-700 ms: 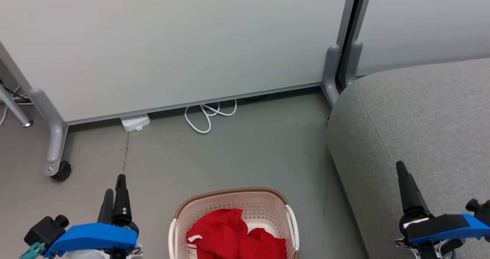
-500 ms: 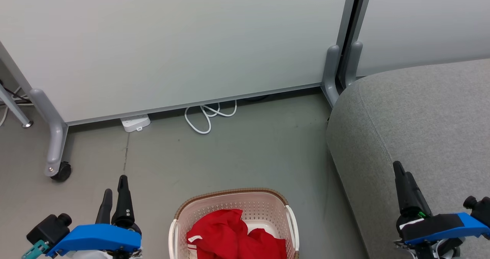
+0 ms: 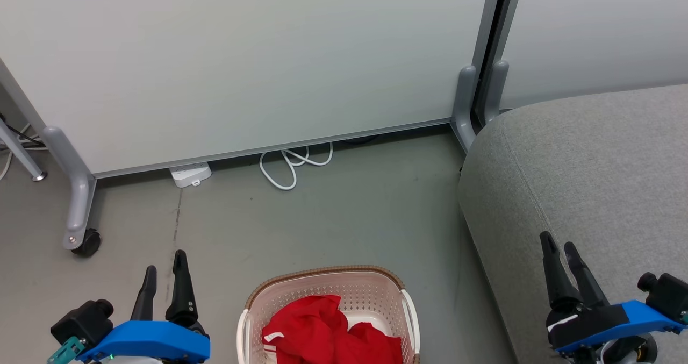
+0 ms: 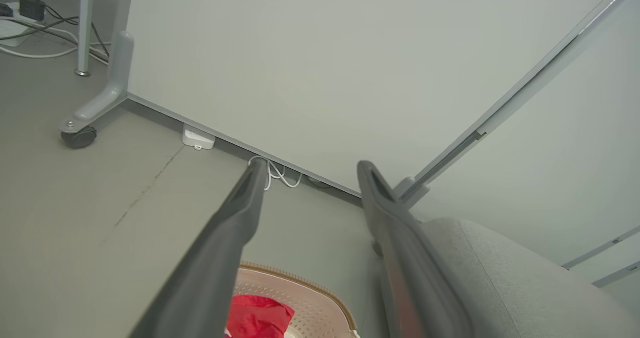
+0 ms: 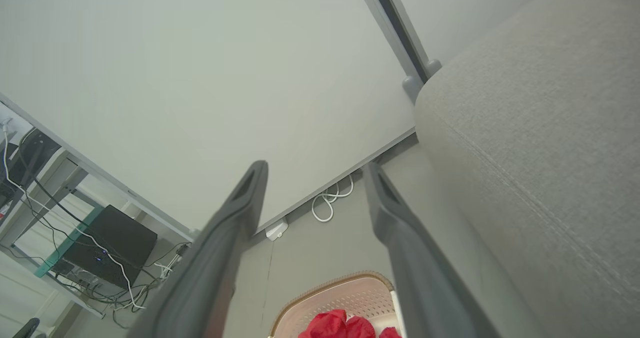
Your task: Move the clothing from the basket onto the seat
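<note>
head: left fingers [image 3: 183, 288] spread, empty; right fingers [image 3: 553, 272] spread, empty, seen against seat [image 3: 591, 165]; clothing [image 3: 322, 326] heaped in basket [image 3: 322, 271] on floor [image 3: 349, 213] | left wrist: fingers parted, basket below | right wrist: fingers parted, clothing in basket, seat just beside

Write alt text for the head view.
Red clothing lies in a cream perforated laundry basket on the grey floor at bottom centre, with a large grey upholstered seat to its right. The left gripper, lower left, and the right gripper, lower right against the seat, are both open. White partition panels stand behind.
</note>
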Controlling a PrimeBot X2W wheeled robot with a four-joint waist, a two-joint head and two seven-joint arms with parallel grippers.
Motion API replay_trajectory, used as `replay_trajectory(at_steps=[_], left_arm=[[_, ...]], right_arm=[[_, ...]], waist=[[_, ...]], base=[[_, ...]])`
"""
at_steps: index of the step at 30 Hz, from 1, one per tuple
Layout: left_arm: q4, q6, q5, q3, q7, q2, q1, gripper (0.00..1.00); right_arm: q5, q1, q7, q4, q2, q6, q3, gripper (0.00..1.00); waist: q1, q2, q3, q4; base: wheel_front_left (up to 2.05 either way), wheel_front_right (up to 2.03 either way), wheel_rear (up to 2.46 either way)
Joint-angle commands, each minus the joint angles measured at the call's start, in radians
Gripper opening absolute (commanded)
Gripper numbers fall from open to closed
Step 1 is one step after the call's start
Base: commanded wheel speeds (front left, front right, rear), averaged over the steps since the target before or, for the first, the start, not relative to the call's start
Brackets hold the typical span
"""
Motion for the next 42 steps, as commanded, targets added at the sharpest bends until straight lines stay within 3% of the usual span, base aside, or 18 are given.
replay_trajectory(at_steps=[1, 17, 42], left_arm=[[-0.017, 0.005, 0.041, -0.006, -0.013, 0.012, -0.004, 1.00], [-0.007, 0.010, 0.195, -0.031, -0.055, 0.019, 0.014, 1.00], [0.021, -0.023, 0.387, -0.059, -0.116, 0.015, 0.031, 1.00]], right_arm=[[-0.045, -0.007, -0.008, -0.018, -0.003, 0.002, 0.001, 1.00], [-0.217, 0.007, -0.023, -0.029, -0.003, 0.002, 0.004, 1.00], [-0.456, 0.029, -0.046, -0.035, -0.002, 0.003, 0.010, 1.00]], waist=[[0.0000, 0.0000, 0.000, 0.000], [0.0000, 0.0000, -0.006, 0.001], [0.0000, 0.0000, -0.017, 0.009]], base=[[0.00, 0.00, 0.00], [0.00, 0.00, 0.00], [0.00, 0.00, 0.00]])
